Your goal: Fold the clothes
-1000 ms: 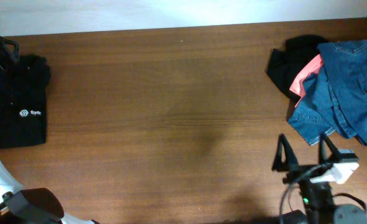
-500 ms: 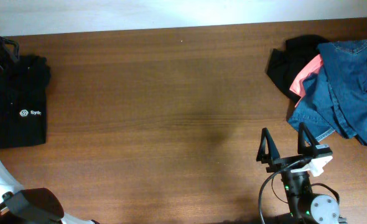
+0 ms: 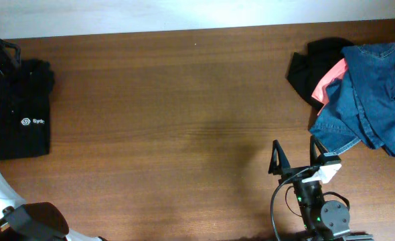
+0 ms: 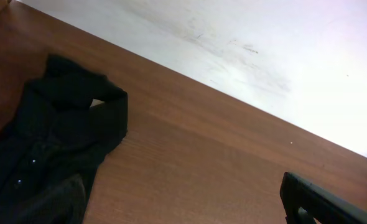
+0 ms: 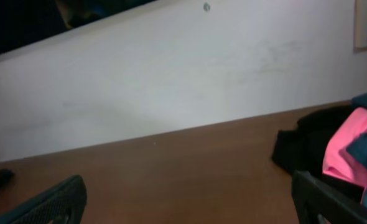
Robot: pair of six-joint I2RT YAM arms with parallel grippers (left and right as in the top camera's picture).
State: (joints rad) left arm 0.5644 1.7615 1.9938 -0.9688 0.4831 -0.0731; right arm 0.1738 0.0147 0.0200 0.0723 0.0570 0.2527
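Drifting left along the near edge, my right gripper (image 3: 296, 158) is hanging open and empty beside the unfolded jeans pile (image 3: 368, 94); nothing is being grabbed yet.

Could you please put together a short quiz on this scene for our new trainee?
1. True or false: the right hand is gripping the blue denim piece.
2. Which garment lies folded by itself at the left end of the table? A) white towel B) black shirt with white logo C) striped sock
3. Fill in: the coral-pink piece peeks out from under the ____ piece.
Key: 1 false, the hand is open and empty; 2 B; 3 denim.
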